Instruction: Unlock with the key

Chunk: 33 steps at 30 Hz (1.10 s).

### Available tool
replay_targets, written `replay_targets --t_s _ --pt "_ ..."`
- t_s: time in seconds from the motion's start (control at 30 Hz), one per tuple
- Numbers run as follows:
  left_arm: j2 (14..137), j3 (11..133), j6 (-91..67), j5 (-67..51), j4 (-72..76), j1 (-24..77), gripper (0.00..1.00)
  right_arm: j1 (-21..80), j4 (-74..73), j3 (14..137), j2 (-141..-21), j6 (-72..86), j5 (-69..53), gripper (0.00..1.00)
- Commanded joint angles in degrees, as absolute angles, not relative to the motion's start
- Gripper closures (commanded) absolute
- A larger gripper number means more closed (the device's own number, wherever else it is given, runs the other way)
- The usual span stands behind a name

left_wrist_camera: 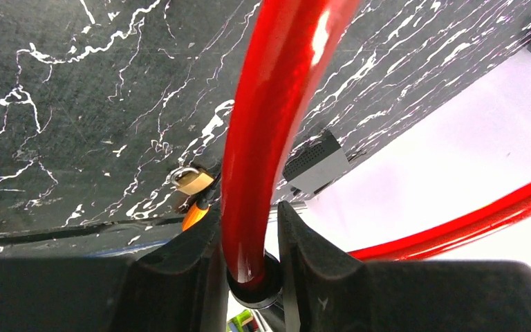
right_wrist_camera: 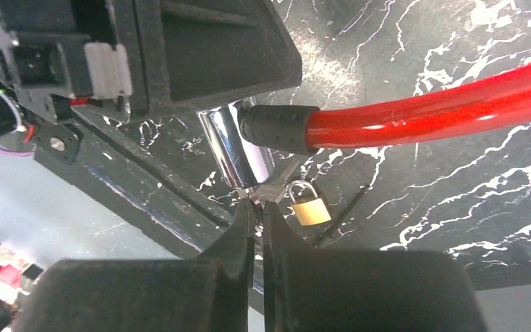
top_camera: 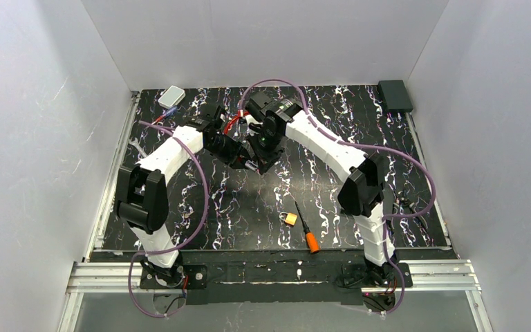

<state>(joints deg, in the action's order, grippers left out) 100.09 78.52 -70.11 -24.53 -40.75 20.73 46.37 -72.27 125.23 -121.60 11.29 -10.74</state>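
Both arms meet above the middle of the table. A red cable lock (left_wrist_camera: 269,117) hangs between them, and my left gripper (left_wrist_camera: 249,209) is shut on its chrome lock cylinder, beside the black end collar. In the right wrist view the cable (right_wrist_camera: 442,107) runs through that collar into the chrome lock cylinder (right_wrist_camera: 231,149). My right gripper (right_wrist_camera: 257,204) is shut on the small silvery key (right_wrist_camera: 271,191), which sits right at the cylinder's lower end. How deep the key is in the cylinder is hidden. From above, the two grippers (top_camera: 254,162) crowd together and part of the cable (top_camera: 231,123) shows.
A small brass padlock (top_camera: 290,218) and an orange-handled screwdriver (top_camera: 311,241) lie on the black marbled table near its front edge. A pale box (top_camera: 171,95) sits at the back left, a black box (top_camera: 395,95) at the back right. White walls enclose three sides.
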Motion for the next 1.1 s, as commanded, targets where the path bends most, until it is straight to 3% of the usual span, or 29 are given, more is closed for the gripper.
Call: replay_targets --t_s 0.0,0.27,0.6,0.93,1.07 --pt "99.9 82.0 -66.9 -32.8 -54.4 22.3 1.0 46.5 -64.8 129.2 -119.8 7.6 5.6 0.99" --pt "101.2 84.9 -66.5 -34.3 -58.5 22.5 1.0 48.6 -62.7 129.9 -118.8 8.4 8.2 0.99" --pt "93.4 81.2 -72.7 -33.7 -43.8 22.5 1.0 38.7 -40.1 107.3 -106.7 26.6 -20.2 0.99" --pt "85.2 74.9 -77.7 -30.8 -24.4 22.5 1.0 32.5 -7.4 87.5 -101.0 55.8 -38.9 0.99" --pt "80.3 71.1 -77.6 -25.9 -11.5 22.6 1.0 32.3 20.6 77.5 -101.5 84.5 -41.9 0.99"
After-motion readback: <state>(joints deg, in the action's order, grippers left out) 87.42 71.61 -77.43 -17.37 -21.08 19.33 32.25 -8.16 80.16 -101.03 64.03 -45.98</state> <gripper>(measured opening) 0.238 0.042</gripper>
